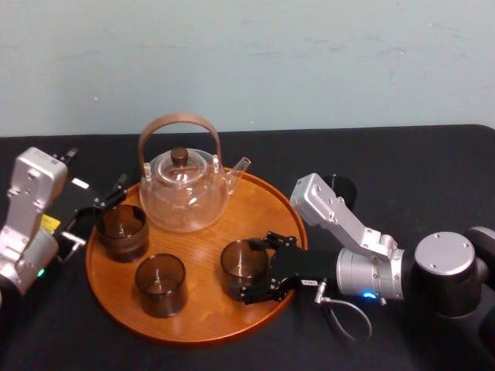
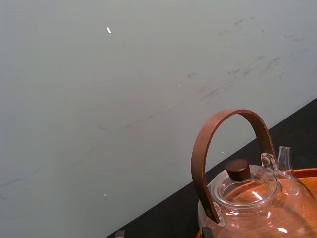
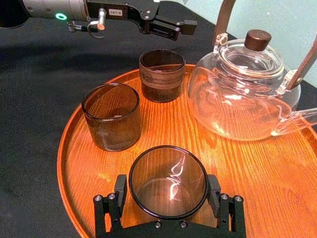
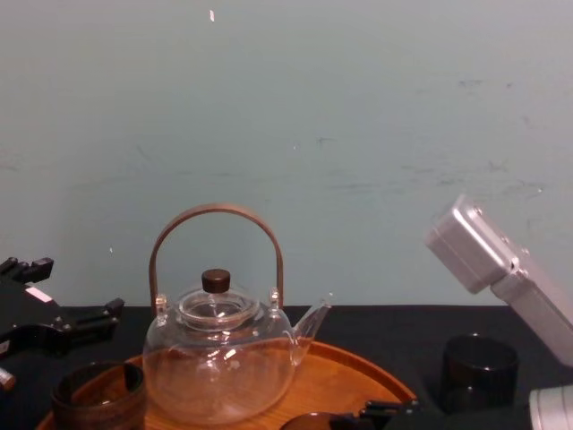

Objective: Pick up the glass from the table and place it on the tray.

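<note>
Three dark glasses stand on the round wooden tray [image 1: 267, 202], which lies on the black table [image 1: 418, 170]. My right gripper [image 1: 267, 267] reaches in from the right and is open around the front right glass [image 1: 241, 264], whose base rests on the tray. In the right wrist view that glass [image 3: 168, 182] sits between the two fingers [image 3: 120, 192]. My left gripper [image 1: 97, 216] is open at the tray's left rim, beside the back left glass [image 1: 122, 230], holding nothing.
A glass teapot [image 1: 186, 185] with a brown hoop handle stands at the back of the tray. A third glass [image 1: 160, 284] stands at the front left. A black cup [image 4: 479, 370] stands on the table behind my right arm.
</note>
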`<state>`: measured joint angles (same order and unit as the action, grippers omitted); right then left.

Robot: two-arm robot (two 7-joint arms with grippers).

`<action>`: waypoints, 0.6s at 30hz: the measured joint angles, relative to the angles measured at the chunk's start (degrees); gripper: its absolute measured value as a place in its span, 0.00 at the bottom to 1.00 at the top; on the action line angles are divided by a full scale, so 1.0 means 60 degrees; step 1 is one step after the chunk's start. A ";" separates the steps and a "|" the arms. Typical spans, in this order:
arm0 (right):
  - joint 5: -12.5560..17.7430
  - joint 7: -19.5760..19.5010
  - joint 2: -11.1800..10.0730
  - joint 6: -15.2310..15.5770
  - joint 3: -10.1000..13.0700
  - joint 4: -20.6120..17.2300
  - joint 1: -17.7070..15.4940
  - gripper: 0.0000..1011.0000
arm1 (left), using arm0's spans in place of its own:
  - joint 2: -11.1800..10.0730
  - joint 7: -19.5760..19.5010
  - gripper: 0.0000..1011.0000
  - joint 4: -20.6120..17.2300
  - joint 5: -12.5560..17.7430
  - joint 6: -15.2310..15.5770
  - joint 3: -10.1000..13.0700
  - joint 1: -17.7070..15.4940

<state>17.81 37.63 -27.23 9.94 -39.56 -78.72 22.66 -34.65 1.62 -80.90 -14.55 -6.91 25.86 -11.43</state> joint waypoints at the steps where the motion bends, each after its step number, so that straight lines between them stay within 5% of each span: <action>1: 0.0001 0.0000 0.0000 0.0001 0.0001 0.0000 0.0000 0.99 | 0.0000 0.0000 0.99 0.0000 0.0000 0.0000 0.0000 0.0000; 18: 0.0059 0.0054 -0.0034 0.0001 0.0030 -0.0040 -0.0012 0.99 | 0.0000 0.0000 0.99 0.0000 0.0000 0.0000 0.0001 0.0001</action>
<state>18.16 37.95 -27.43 9.95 -39.38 -78.96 22.59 -34.65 1.62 -80.90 -14.55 -6.91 25.86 -11.43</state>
